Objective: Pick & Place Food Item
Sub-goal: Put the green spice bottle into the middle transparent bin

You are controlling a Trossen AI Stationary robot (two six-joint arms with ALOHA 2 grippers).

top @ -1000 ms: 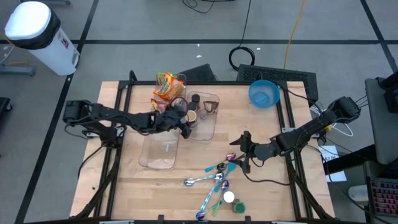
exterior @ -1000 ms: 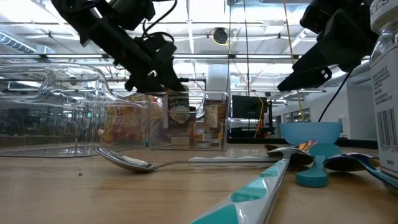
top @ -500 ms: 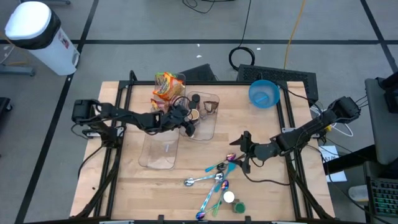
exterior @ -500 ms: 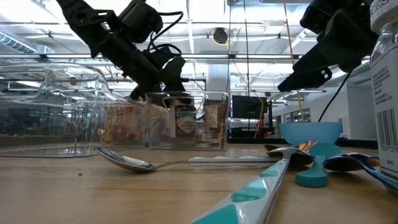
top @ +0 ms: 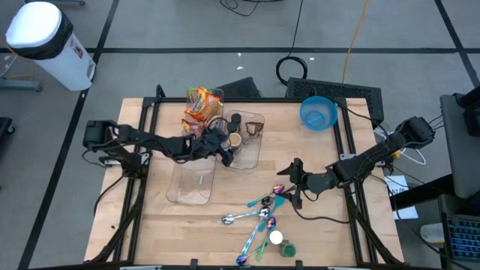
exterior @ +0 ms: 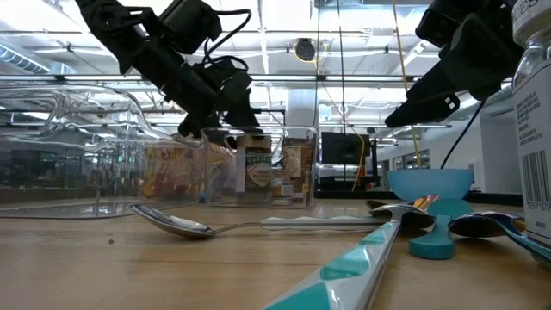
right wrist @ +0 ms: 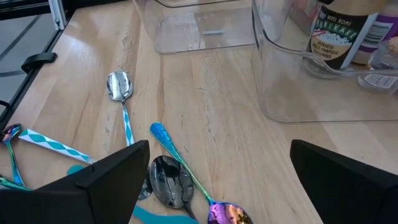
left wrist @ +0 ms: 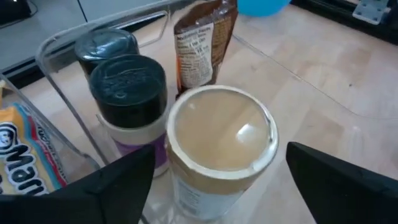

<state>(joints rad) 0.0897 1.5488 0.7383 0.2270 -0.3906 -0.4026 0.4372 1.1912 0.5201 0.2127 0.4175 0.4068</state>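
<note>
Your spoons [top: 259,214] lay nearest the table's front edge, with your right gripper [top: 295,182] waiting just behind them, jaws wide and empty. Farther back, your left gripper [top: 225,152] hovered over the clear bin [top: 253,157], its jaws spread wide on either side of the tan-lidded jar [left wrist: 221,140] without gripping it. That jar stood upright in the bin beside two dark-lidded jars [left wrist: 129,81]. A blue bowl [top: 318,112] sat beyond.

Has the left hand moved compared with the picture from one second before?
Yes, slightly. The left hand now sits a little lower, over the clear bin, with its fingers around the tan-lidded jar.
</note>
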